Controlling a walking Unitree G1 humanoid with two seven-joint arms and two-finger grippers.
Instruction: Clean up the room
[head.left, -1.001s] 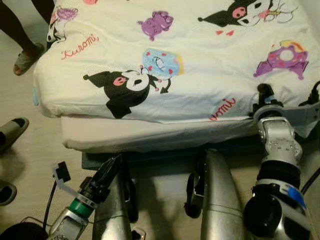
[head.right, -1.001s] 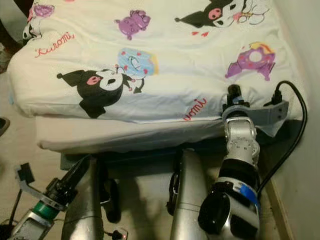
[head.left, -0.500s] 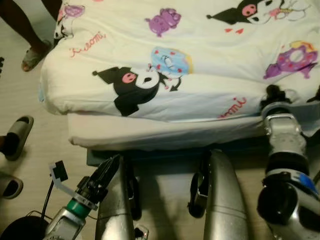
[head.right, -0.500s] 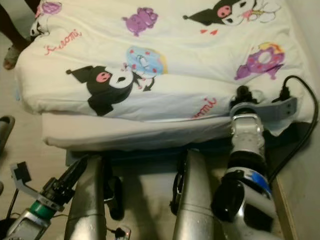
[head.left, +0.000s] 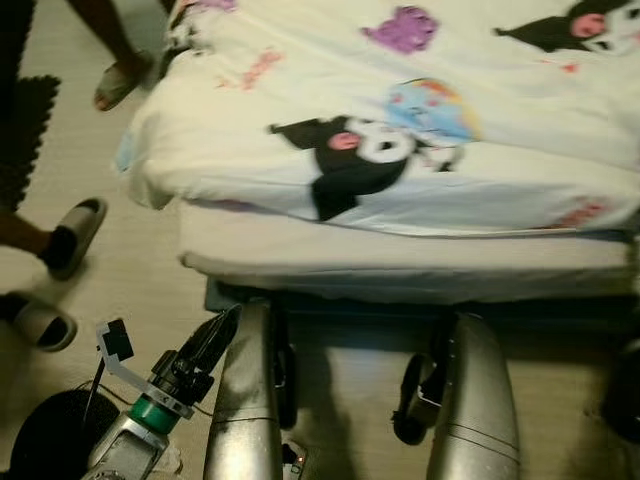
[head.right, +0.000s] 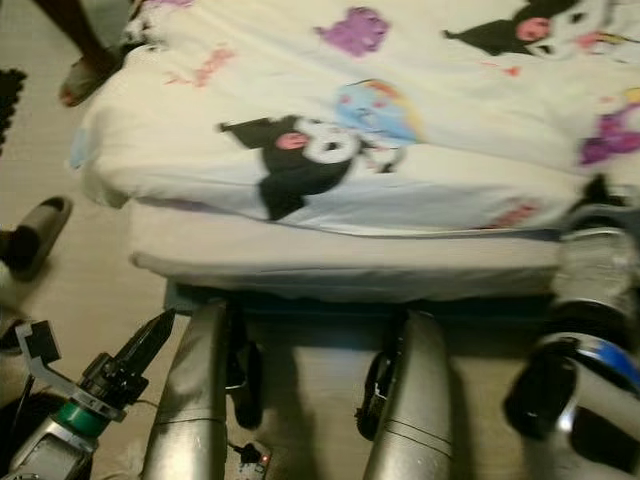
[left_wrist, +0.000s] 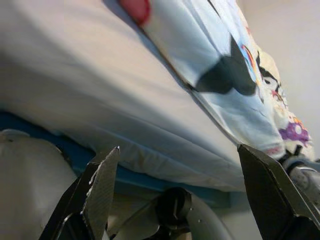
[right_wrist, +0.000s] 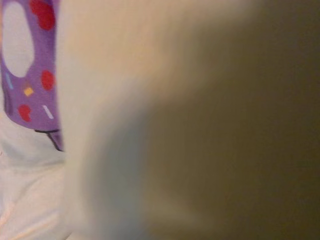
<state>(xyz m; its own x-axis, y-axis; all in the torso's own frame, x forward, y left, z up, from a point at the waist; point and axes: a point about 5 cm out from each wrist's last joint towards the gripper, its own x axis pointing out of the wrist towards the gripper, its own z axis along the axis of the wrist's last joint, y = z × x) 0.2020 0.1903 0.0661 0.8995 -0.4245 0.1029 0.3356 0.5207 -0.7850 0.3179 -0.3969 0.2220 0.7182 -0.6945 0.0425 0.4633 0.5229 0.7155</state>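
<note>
The camera has swung left since a second ago, sliding the bed rightward in view and bringing two slippers (head.left: 68, 235) on the left floor further into sight. The cartoon-print duvet (head.left: 420, 130) lies spread over the mattress (head.left: 400, 265), just beyond the robot's legs. The left gripper (head.left: 213, 338) hangs low at near left, fingers apart; the right gripper's fingers cannot be told, its wrist view a blur of fabric.

A quilt (head.left: 420, 130) lies on the mattress (head.left: 400, 265) ahead, slippers (head.left: 70, 235) on the floor (head.left: 130, 260) left.
</note>
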